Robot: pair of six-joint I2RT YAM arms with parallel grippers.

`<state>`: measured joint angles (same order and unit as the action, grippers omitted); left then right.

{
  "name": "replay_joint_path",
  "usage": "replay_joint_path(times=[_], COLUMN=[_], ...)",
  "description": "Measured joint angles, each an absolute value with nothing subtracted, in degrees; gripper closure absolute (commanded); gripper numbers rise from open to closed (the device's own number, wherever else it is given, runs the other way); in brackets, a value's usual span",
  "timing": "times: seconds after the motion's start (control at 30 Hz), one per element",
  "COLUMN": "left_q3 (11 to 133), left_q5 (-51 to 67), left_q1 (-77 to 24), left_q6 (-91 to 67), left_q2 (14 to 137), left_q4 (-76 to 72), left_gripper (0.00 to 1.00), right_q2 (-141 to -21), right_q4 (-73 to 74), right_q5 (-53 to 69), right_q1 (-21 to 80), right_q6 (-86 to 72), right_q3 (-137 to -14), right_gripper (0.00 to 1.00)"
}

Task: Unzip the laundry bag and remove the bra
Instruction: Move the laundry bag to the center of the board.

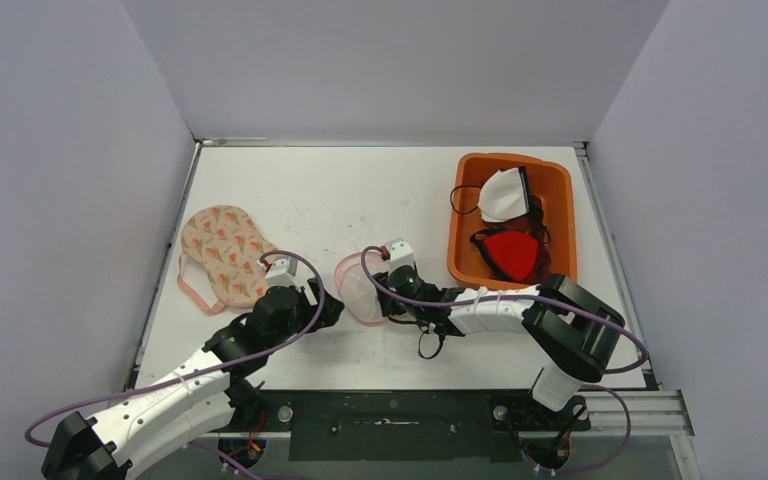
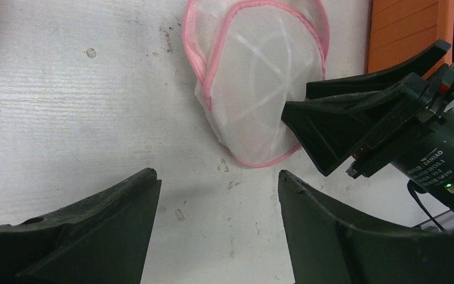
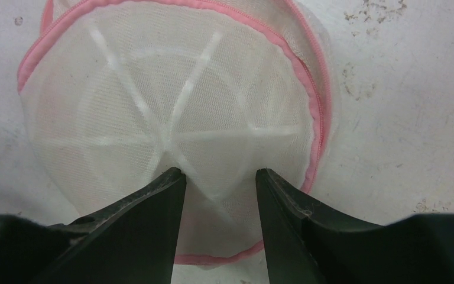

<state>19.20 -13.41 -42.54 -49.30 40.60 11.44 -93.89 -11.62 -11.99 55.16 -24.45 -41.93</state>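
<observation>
The laundry bag [image 1: 358, 290], a white mesh dome with pink edging, lies near the middle of the desk [image 1: 360, 190], between the two grippers. The right gripper [image 3: 220, 171] reaches it from its 3 o'clock side. Its fingers are about half closed, the mesh lies smooth beneath them, and both tips press into the fabric, but it does not have the bag pinched yet. The left wrist view shows the same thing from the side: the two black fingers push into the rim of the dome. The left gripper [image 2: 216, 177] is at the 8 o'clock side of the bag, just beside it but not touching. Its fingers are wide apart, with only bare desk between them, and it holds nothing. The pink zipper line runs around the edge of the bag, and I cannot tell if it is open or closed. A bra [image 1: 222, 255] with a pale flower print and pink straps lies flat on the desk at 9 o'clock from the bag, well apart from it and near the left arm. At 2 o'clock from the bag stands an orange bin [image 1: 505, 160], which holds a white garment [image 1: 505, 195] and a red garment [image 1: 510, 255].
</observation>
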Motion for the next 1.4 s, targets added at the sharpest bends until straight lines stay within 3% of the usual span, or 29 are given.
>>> replay_joint_path(times=[0.57, 1.07, 1.17, 1.4], left_q3=[19.2, 25.3, 26.8, 27.9], left_q5=[-13.4, -20.6, -24.0, -31.0], left_q1=[-42.5, -41.8, -41.7, -41.5], left_q6=[-49.4, -50.1, -51.4, -56.0], left_q2=[37.6, 27.9, 27.3, 26.0], left_q4=[13.5, 29.3, 31.7, 37.7], left_gripper=[0.29, 0.24, 0.17, 0.14], right_q2=[-105.9, -129.0, -131.6, -130.8], right_q4=[-12.8, -8.5, -6.8, -5.3], right_q5=[-18.1, -20.1, -20.0, -18.2], right_q1=[51.7, 40.1, 38.5, 37.5], right_q6=[-25.6, -26.5, -26.5, -26.7], right_q3=[-54.5, -87.0, -91.6, -92.1], right_gripper=[0.49, 0.48, 0.42, 0.21])
